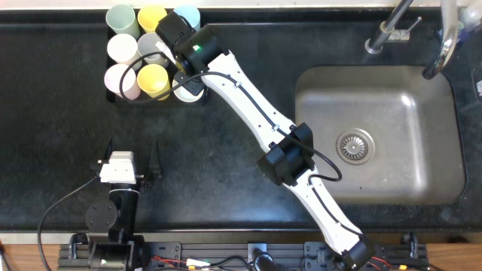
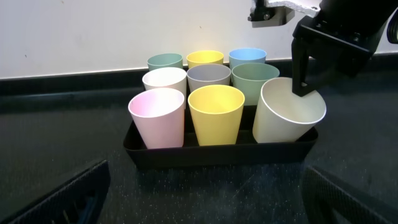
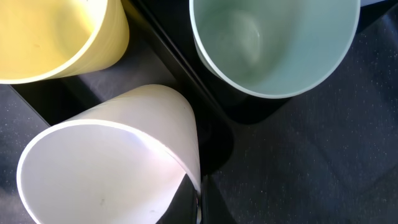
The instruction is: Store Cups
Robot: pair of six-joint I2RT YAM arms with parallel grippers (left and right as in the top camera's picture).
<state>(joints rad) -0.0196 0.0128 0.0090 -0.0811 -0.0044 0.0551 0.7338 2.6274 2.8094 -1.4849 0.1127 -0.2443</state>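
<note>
A black tray [image 2: 217,154] at the counter's back left [image 1: 111,98] holds several pastel cups, among them a pink cup [image 2: 158,115] and a yellow cup [image 2: 216,112] in its near row. A cream cup [image 2: 287,118] leans tilted in the near right slot [image 1: 191,90]. My right gripper [image 2: 305,84] reaches across from the right and is shut on this cup's rim [image 3: 112,155], one finger inside it. A pale green cup [image 3: 273,43] stands just behind. My left gripper [image 2: 205,202] hovers low over the counter in front of the tray, open and holding nothing [image 1: 133,154].
A steel sink [image 1: 376,135] with a faucet [image 1: 392,30] takes up the right side. Dark countertop [image 1: 226,173] lies between the tray and the arm bases. A pale wall rises behind the tray.
</note>
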